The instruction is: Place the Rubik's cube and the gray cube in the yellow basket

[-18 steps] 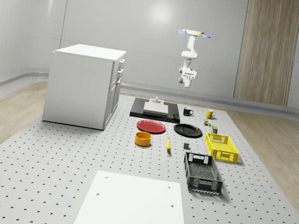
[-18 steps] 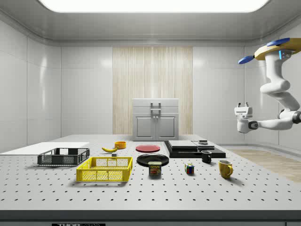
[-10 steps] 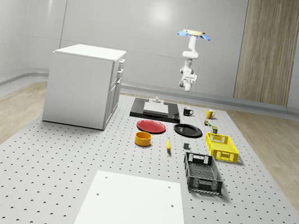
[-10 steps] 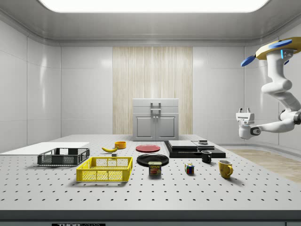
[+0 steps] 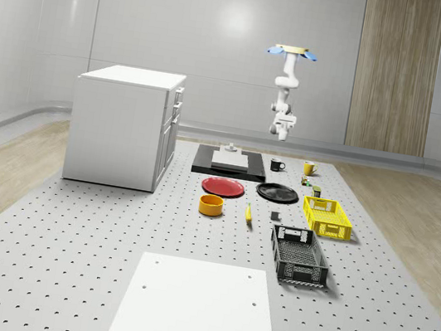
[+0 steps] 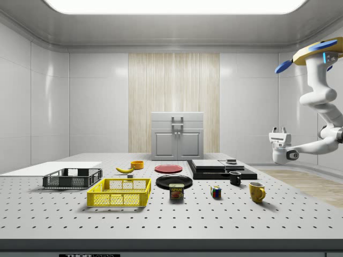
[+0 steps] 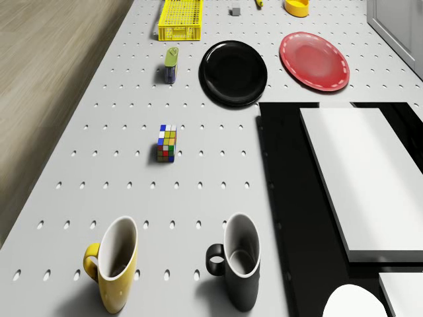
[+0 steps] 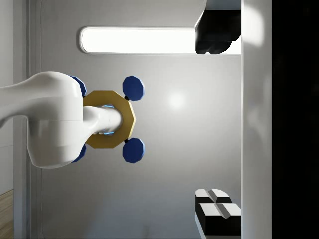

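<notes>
The Rubik's cube (image 7: 167, 143) stands on the perforated table near its far end, also seen from above (image 5: 307, 180) and from the side (image 6: 216, 191). The small gray cube (image 5: 274, 216) (image 7: 234, 11) lies beside the yellow basket (image 5: 327, 217) (image 6: 119, 193) (image 7: 180, 12). The drone (image 5: 290, 51) (image 6: 321, 53) hovers high past the mugs at the table's far end. My gripper (image 5: 282, 123) (image 6: 278, 130) (image 8: 219, 124) hangs well above the table, turned upward toward the drone. It is open and holds nothing.
A white cabinet (image 5: 121, 129) stands at the whole-scene view's left. A black slab (image 5: 229, 167) with a white block, a red plate (image 5: 224, 187), a black plate (image 5: 276, 193), an orange bowl (image 5: 212, 205), a banana (image 5: 249, 214) and a black crate (image 5: 298, 256) sit on the table. A yellow mug (image 7: 115, 264), a black mug (image 7: 239, 261) and a can (image 7: 172, 64) stand near the Rubik's cube.
The drone has drifted toward the whole-scene view's right. The gripper has sunk lower and moved right with it. Nothing on the table has moved.
</notes>
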You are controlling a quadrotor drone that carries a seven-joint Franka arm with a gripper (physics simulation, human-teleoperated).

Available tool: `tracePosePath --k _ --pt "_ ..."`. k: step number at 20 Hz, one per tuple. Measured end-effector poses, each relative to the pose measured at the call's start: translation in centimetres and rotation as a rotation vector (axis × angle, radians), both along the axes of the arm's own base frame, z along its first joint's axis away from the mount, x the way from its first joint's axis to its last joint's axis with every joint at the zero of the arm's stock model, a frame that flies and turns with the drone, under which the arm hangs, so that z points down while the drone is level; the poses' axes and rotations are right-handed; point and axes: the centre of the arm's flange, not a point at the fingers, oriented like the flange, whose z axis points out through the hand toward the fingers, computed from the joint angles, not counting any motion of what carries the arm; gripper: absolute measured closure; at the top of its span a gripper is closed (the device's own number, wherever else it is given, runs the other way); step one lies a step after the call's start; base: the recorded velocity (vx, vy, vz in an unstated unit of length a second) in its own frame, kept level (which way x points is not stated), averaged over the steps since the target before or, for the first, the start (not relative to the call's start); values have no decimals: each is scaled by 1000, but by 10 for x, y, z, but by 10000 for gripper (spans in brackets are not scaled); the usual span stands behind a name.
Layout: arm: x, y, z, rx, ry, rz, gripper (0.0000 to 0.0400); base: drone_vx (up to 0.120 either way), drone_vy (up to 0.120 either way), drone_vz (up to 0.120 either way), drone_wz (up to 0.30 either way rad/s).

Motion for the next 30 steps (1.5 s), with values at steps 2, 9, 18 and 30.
tracePosePath --k 2,9,18,30 --pt "0 0 2 0 -2 0 0 120 120 0 0" --pt "0 0 5 0 -7 0 0 120 120 0 0" --pt "-1 0 5 -2 -14 0 0 120 120 0 0" --pt "-2 1 5 -12 -23 0 0 120 107 0 0"
